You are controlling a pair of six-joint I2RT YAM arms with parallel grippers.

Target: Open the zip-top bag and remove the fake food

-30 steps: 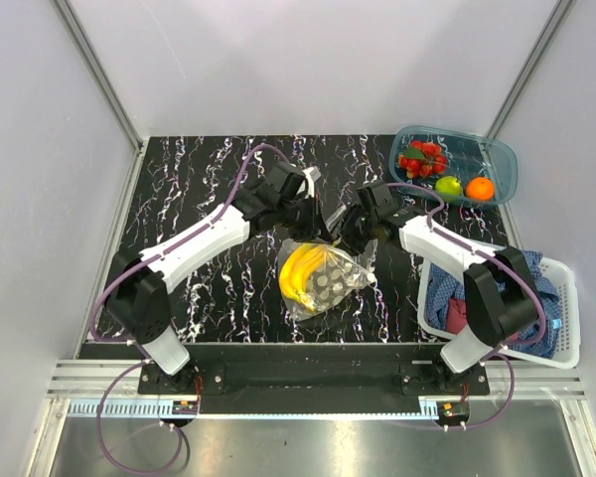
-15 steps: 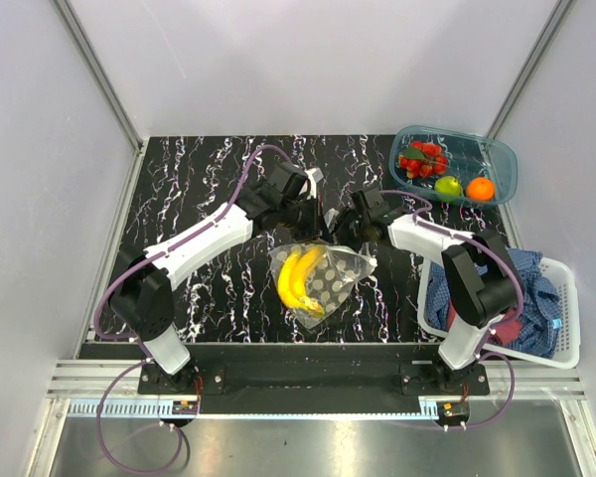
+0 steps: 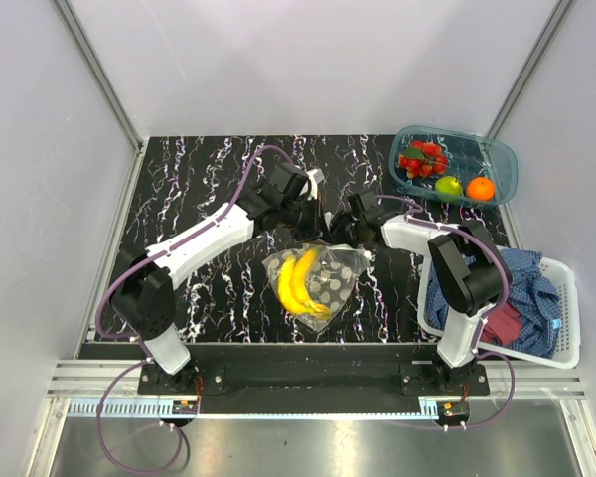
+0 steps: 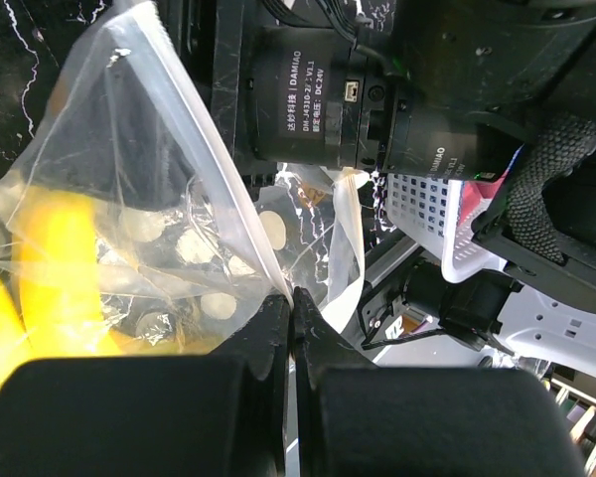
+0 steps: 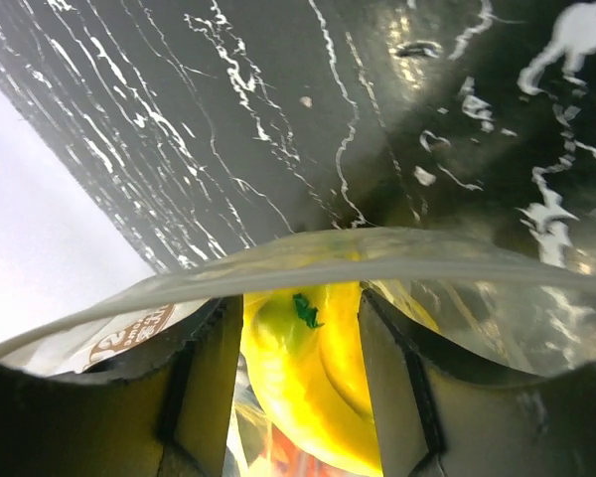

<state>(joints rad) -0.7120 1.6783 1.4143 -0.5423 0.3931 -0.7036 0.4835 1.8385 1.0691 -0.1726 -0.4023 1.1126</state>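
We've got the black marbled table (image 3: 199, 169) under everything. The biggest thing on it is the white slatted basket (image 3: 566, 328) at the right edge, with a blue checked cloth (image 3: 521, 273) and a red cloth (image 3: 502, 323) piled in. The teal tray (image 3: 502, 159) sits in the far right corner holding the red berry cluster (image 3: 422, 159), green fruit (image 3: 448, 186) and orange (image 3: 480, 188). The zip-top bag (image 3: 333, 278) is mid-table between the 2 arms, yellow bananas (image 3: 298, 283) inside. The left gripper (image 4: 290, 313) is clamped tight, pinching the bag's film. The right gripper (image 5: 300, 328) is at the bag's mouth, jaws apart, zip rim running across its tips. We can't tell if it's actually got hold of anything.
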